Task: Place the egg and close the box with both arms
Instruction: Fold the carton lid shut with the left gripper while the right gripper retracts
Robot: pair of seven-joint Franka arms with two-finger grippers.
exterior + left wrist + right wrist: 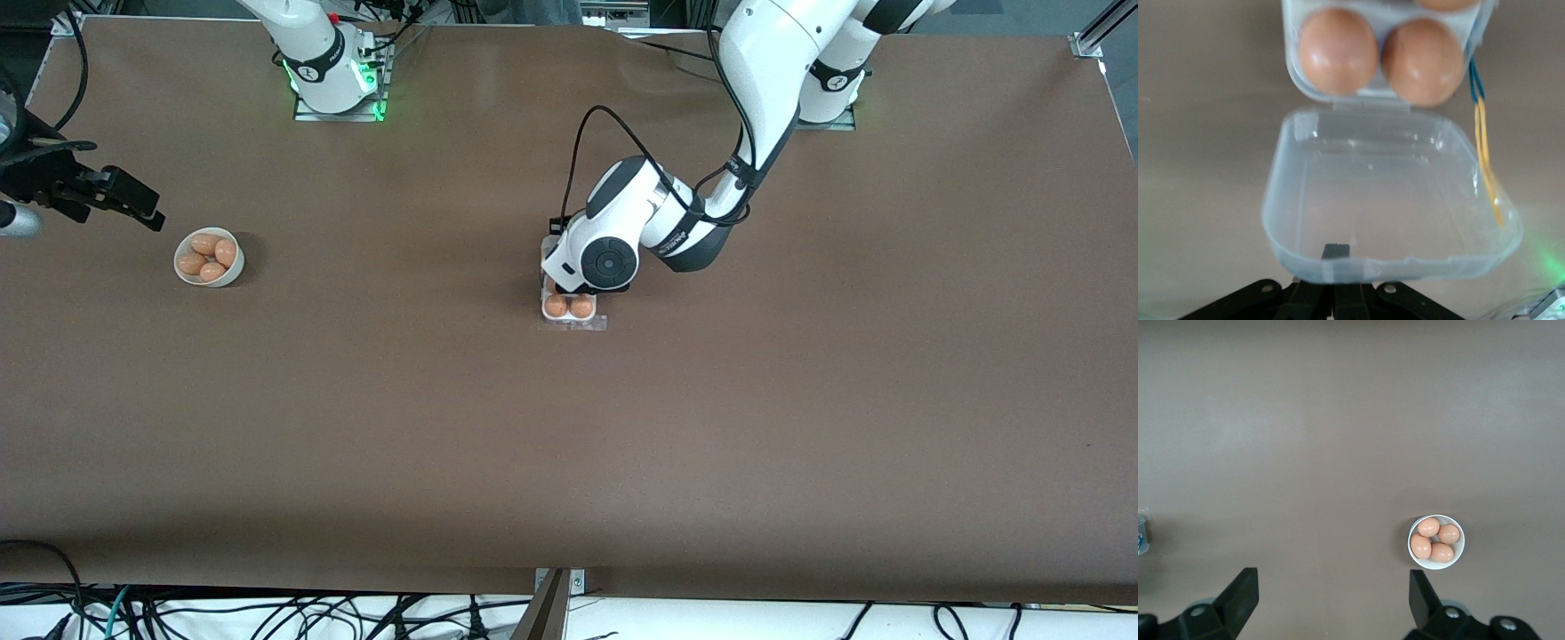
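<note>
The clear plastic box (574,323) sits mid-table with its lid open. Two eggs (556,306) show in its cells nearest the front camera. In the left wrist view, two eggs (1338,50) lie in the cells beside the hinge, and a third (1445,3) shows at the frame edge. My left gripper (578,289) is over the box, and its fingers (1335,252) are shut on the free edge of the clear lid (1391,200), which is partly raised. My right gripper (120,200) is open and empty, up in the air near the right arm's end of the table, beside the bowl.
A round white bowl (182,277) with several eggs stands toward the right arm's end of the table; it also shows in the right wrist view (1461,553). A thin yellow and blue band (1485,153) hangs beside the box lid.
</note>
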